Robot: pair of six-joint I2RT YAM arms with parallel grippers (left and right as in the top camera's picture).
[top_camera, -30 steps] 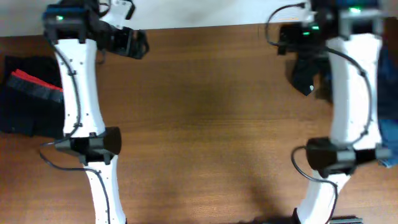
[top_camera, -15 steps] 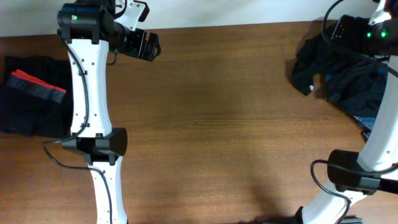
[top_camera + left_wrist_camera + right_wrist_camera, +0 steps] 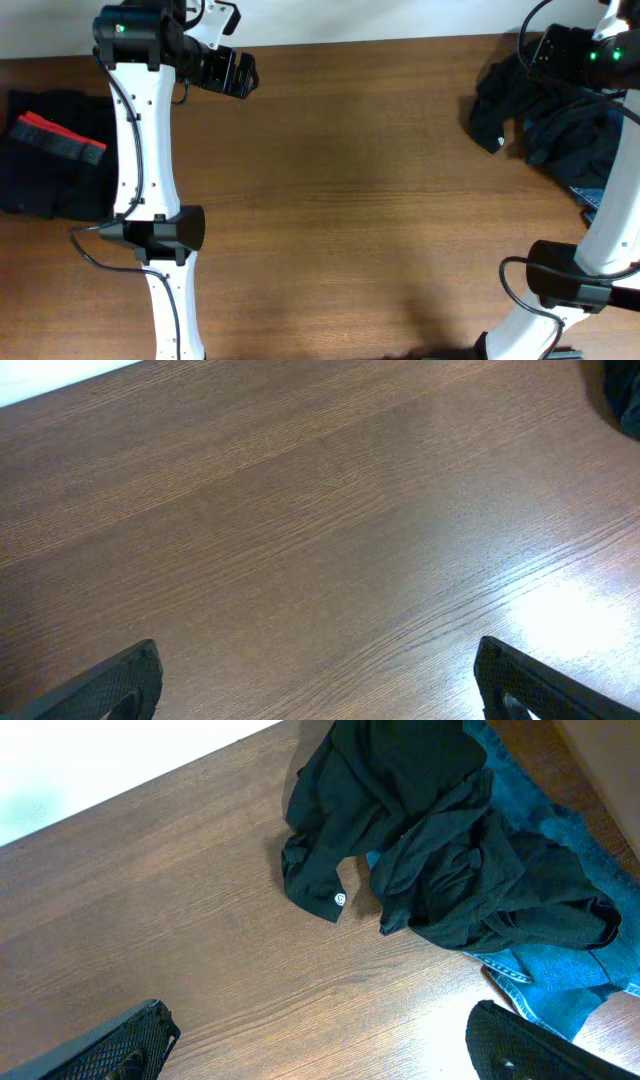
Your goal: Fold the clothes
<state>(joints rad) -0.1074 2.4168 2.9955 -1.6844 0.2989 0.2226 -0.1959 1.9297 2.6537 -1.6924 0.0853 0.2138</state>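
Black garments [image 3: 440, 850] lay crumpled in a heap over blue denim jeans [image 3: 560, 970] at the far right corner of the table [image 3: 350, 200]. A folded dark stack [image 3: 45, 185], topped by a red-and-grey banded piece [image 3: 58, 140], sat at the left edge, well apart. The right gripper [image 3: 320, 1045] hung near the heap, jaws spread wide and empty. The left gripper [image 3: 315, 685], equally wide and empty, hovered over bare wood. The step in hand appeared to be picking the next garment. That called for pinching one loose black edge, not the bundle, and drawing it to the centre.
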